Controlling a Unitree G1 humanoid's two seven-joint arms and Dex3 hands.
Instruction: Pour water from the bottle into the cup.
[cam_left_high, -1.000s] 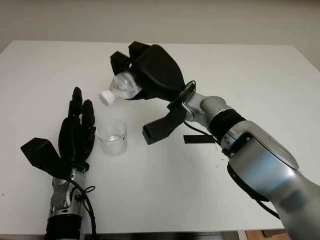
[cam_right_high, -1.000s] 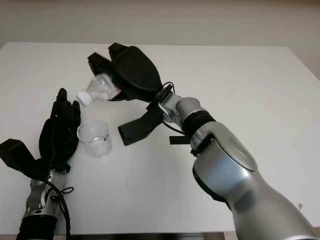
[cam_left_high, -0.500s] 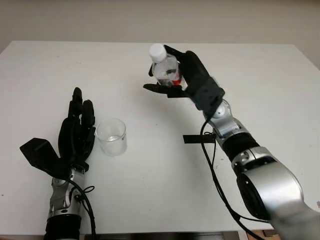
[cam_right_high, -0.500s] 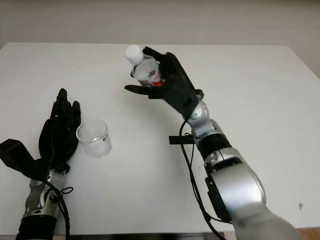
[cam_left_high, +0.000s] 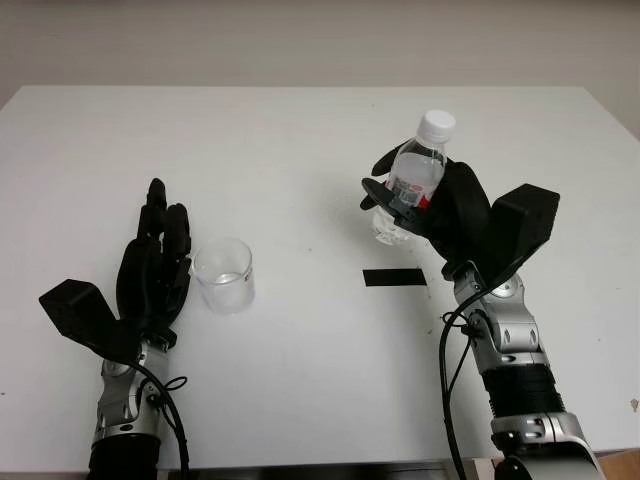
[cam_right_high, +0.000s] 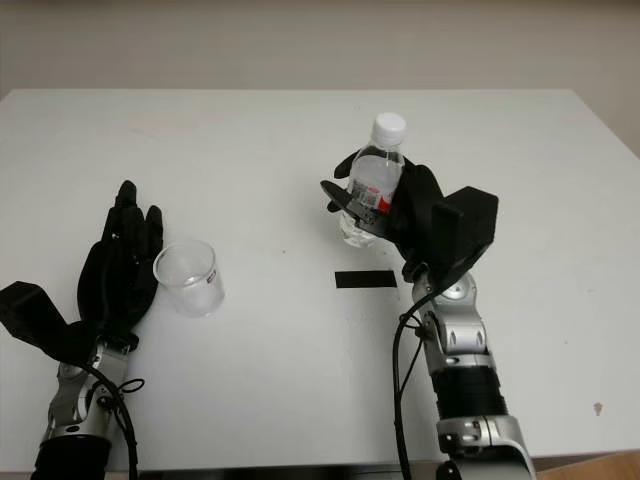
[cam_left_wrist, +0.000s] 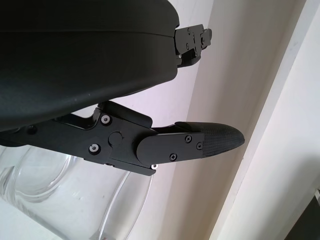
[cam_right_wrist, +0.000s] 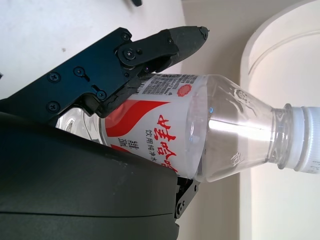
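The left hand is open above the white table, with the clear cup standing upright just beside its fingers. Farther back and well apart from the cup, the right hand is closed around the bottle, which stands upright in its grip, long axis vertical and white cap pointing up. A black strip of tape lies on the table just in front of that hand.

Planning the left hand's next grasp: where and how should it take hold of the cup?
Grip the cup around its side wall, coming level from the left hand side. It stands upright with its mouth open and has no handle, so fingers should probably wrap the wall, not the rim.
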